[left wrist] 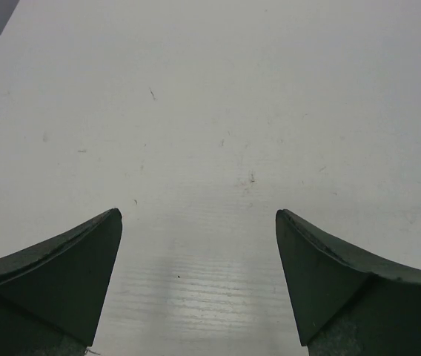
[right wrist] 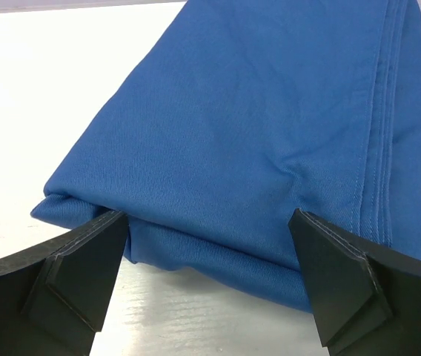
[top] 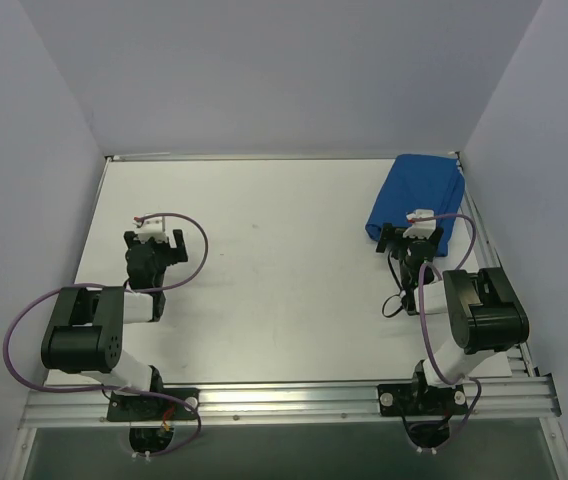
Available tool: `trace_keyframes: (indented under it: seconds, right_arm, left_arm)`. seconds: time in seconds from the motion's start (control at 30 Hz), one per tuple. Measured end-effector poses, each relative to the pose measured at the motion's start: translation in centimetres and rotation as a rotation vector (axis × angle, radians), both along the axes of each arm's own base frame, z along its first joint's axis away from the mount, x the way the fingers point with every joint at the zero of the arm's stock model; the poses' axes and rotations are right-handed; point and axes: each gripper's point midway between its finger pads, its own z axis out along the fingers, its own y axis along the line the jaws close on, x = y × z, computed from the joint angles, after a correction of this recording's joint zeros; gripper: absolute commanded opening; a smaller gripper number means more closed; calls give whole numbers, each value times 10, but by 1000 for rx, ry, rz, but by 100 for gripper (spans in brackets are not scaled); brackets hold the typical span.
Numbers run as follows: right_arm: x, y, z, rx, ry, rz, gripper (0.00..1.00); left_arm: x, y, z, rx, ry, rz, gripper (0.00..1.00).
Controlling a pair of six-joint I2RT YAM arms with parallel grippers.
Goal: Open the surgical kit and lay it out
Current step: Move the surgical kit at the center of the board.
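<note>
— Progress on the kit?

— None that shows. On the left, the left gripper [top: 156,240] hovers low over the bare table [top: 284,280]. Its jaws are wide apart and hold nothing, and it is well apart from the task's thing.

— Where is the kit?

— The surgical kit [top: 416,195] lies at the far right corner of the table. It is a closed blue cloth bundle, folded flat, with layered hems along its right side. No flap is turned back, and whatever it wraps is hidden.

— And on the right?

— The right gripper [right wrist: 209,219] sits low at the bundle's near edge with its fingers [right wrist: 84,274] spread. The near fold spans the gap between them. Nothing is pinched, and I cannot tell whether the tips touch the cloth.

— So what is left?

— By my judgement, everything. A flap has to be taken, the wrap unfolded layer by layer and spread flat, and then the contents set out. With the bundle so far right, it may need dragging toward the middle first.

— Surface and room?

— The table is white and matte, faintly scuffed, with slight glare below the left gripper. Pale lavender walls [top: 24,150] close it in on the left, far and right. A metal rail [top: 294,400] runs along the near edge.
</note>
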Motion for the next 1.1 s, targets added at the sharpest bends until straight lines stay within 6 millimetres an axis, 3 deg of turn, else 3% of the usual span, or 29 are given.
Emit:
trace_keyframes:
  seconds: [0.13,0.23,0.37,0.47,0.63,0.73,0.87,0.97,1.1]
  right_arm:
    - [-1,-4,0,-8,0,-34,100]
    - [-3,-7,4,-14,1,-59,100]
    - [-2,-12,22,-4,-4,-128,100]
    - [-1,-21,43,66,-12,-245,100]
    - [29,-18,99,198,-3,-276,100]
    - [40,-16,117,279,6,-237,100]
    - [48,-54,99,371,92,-311,100]
    - [58,-90,70,377,199,-420,99]
    - [68,-112,40,388,302,-468,98]
  left_arm:
    - [-2,0,6,6,-5,0,94]
    - [-3,4,24,11,-23,23,94]
    - [-5,9,65,11,-90,95,94]
    - [-8,-5,105,-6,-153,90,94]
    - [-1,-18,167,-120,-203,73,94]
    - [-3,-20,193,-245,-196,118,94]
    - [-11,-25,214,-372,-129,137,94]
    - [-14,-44,224,-414,-81,33,94]
    - [-20,-75,221,-501,-10,-108,94]
